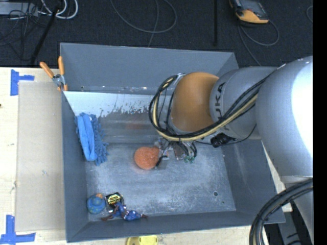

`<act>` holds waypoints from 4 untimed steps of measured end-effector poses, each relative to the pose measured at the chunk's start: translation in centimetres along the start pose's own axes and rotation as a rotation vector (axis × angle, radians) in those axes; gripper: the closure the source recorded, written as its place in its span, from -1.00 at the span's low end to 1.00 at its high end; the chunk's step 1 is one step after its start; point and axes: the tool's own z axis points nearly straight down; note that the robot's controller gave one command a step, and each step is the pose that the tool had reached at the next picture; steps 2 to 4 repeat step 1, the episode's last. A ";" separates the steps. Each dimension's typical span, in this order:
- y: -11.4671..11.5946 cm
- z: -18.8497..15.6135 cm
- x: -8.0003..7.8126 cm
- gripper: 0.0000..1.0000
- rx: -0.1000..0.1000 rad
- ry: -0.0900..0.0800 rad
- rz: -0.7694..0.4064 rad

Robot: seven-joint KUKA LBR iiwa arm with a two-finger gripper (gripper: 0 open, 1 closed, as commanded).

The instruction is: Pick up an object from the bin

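Grey metal bin point(225, 188) holds an orange-brown ball point(146, 158) near its middle. The gripper point(167, 154) sits just right of the ball, perhaps touching it; I cannot tell whether it is released or clenched. An off-centre nudge could roll the ball left toward the blue fringed cloth point(88, 137).

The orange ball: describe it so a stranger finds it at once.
Look in the grey bin, near the middle of its floor, just left of the gripper. The orange ball lies there. Unlike the long blue cloth to its left, it is round and orange.
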 end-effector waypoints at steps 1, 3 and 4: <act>0.7 -13.9 1.7 1.00 0.000 0.000 -0.025; 0.7 -13.9 1.7 1.00 0.000 0.000 -0.025; 0.7 -13.9 1.7 1.00 0.000 0.000 -0.025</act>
